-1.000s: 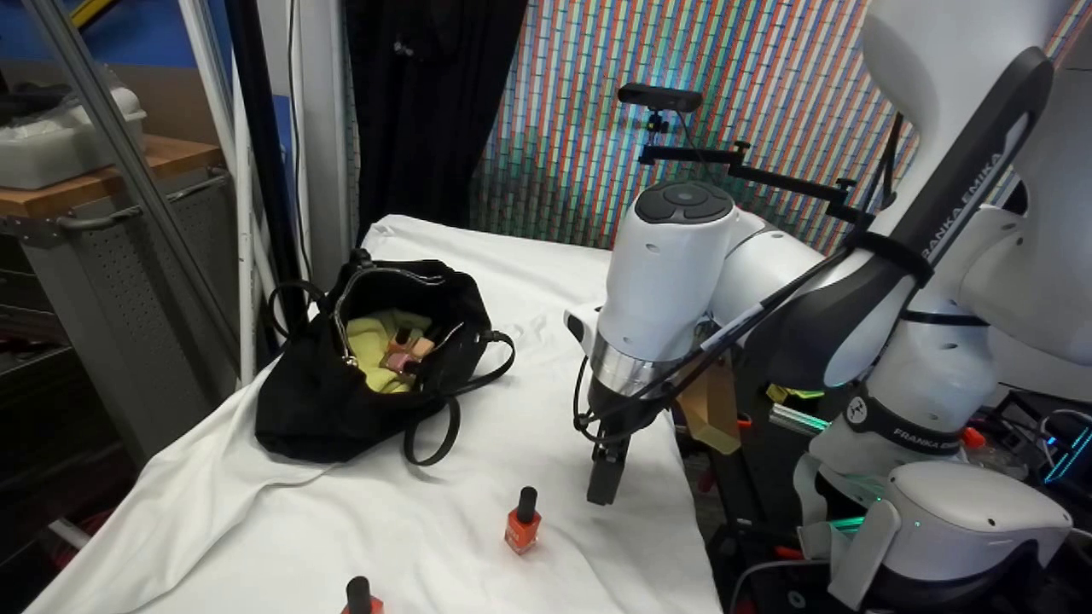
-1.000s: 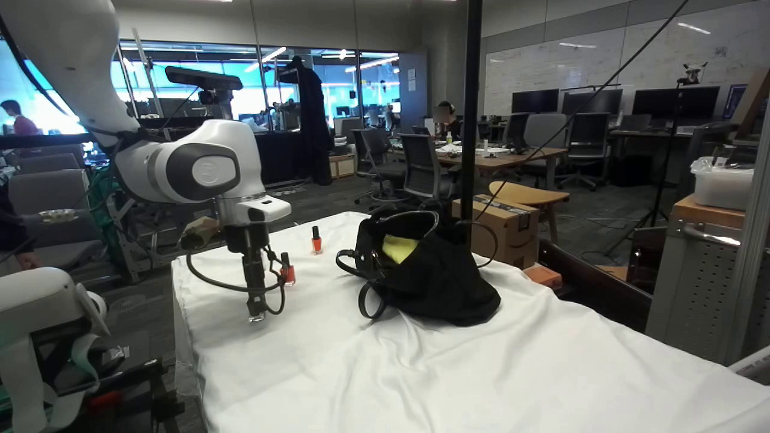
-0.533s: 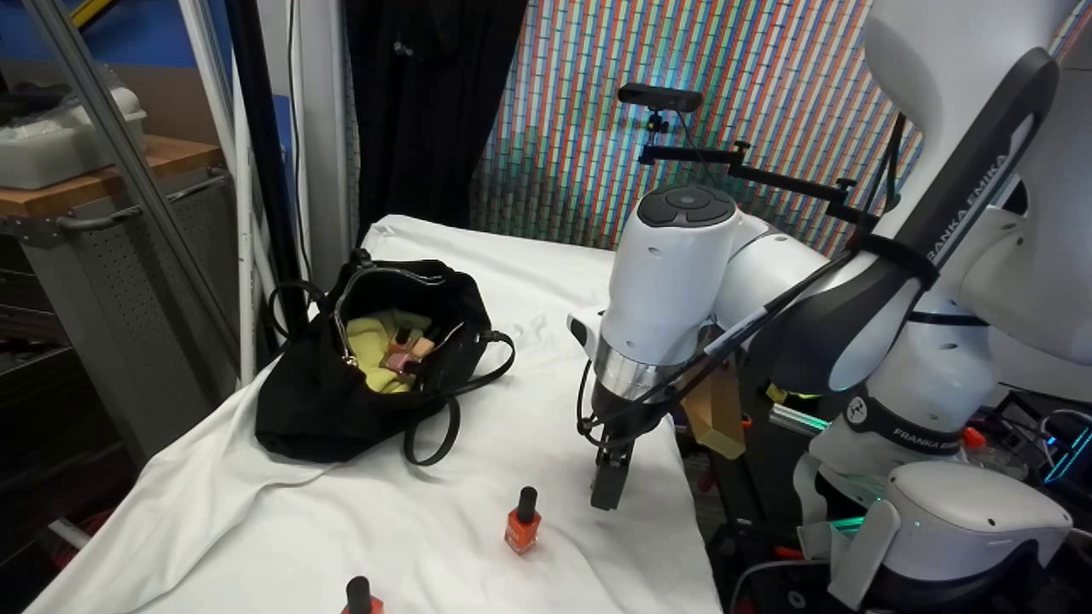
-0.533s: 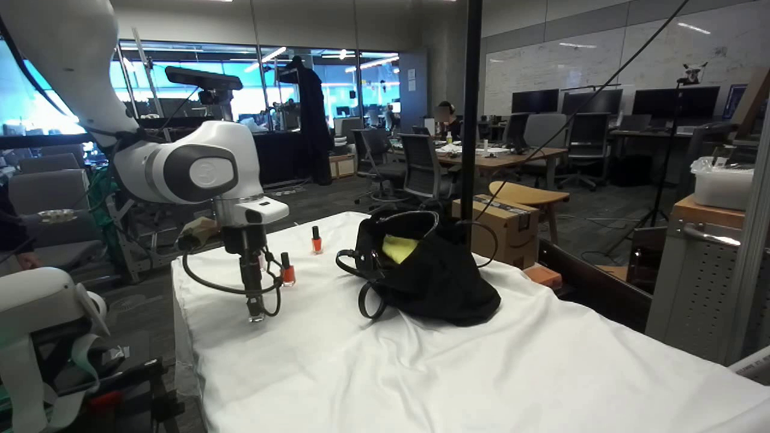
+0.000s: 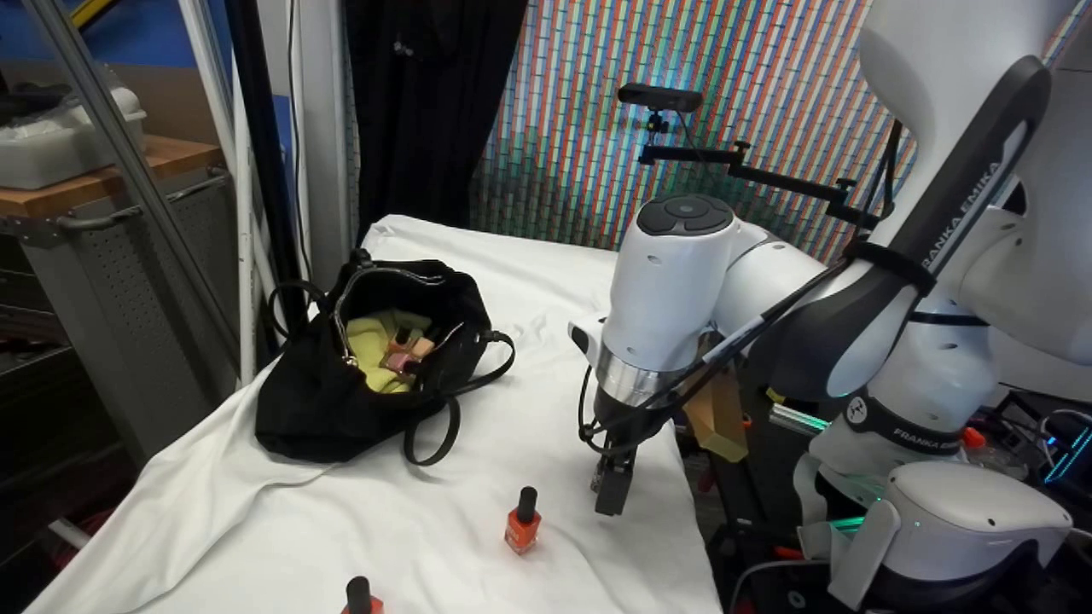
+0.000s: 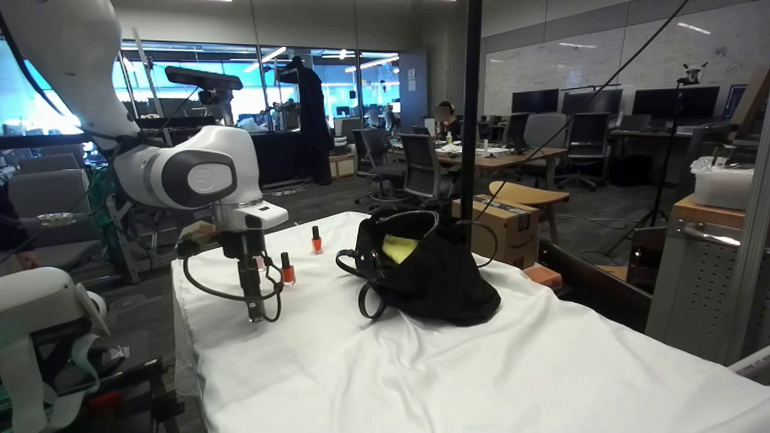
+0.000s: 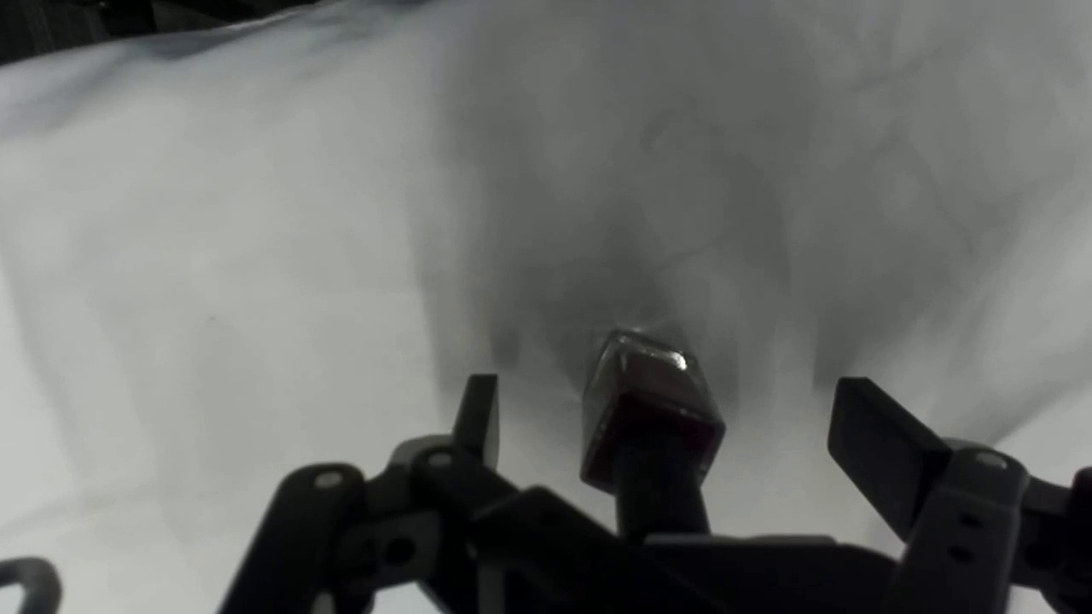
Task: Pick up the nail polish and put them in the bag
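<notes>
Squarely between parted gripper (image 7: 667, 419) jaws, nail polish (image 7: 653, 425), touching neither

At least five bottles (image 5: 522, 530), one bag (image 5: 311, 409)

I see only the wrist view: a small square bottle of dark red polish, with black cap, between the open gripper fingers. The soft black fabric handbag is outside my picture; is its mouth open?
Observer: Yes, in both exterior views the soft black fabric handbag has its mouth open.
Operator: Thank you. What else should I collect afterwards?
Observer: At least a small square orange-red bottle with a black cap and a similar bottle, both upright on the white cloth.
</notes>
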Controlling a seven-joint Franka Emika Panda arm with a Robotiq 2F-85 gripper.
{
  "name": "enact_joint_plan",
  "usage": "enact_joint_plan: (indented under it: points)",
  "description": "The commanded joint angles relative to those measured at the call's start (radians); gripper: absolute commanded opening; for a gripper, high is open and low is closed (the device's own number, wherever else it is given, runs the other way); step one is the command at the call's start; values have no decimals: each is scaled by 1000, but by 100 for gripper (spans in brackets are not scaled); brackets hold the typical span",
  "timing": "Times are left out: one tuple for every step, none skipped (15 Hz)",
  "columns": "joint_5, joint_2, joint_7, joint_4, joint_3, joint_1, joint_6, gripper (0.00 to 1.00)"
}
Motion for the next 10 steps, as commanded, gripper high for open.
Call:
enact_joint_plan:
  points:
    - [41,15,-86,-11,6,-13,62,100]
    - [51,21,-103,-10,5,-13,71,100]
    - [65,25,-121,-10,5,-14,74,100]
    - [85,25,-141,-10,7,-16,79,100]
    - [96,24,-153,-13,5,-15,82,100]
    - [110,22,-167,-14,6,-16,80,100]
    - [123,21,-180,-14,7,-17,79,100]
    - [135,21,-189,-14,7,-18,76,100]
    - [144,20,-197,-13,7,-18,71,100]
    - [151,21,-202,-12,7,-18,66,100]
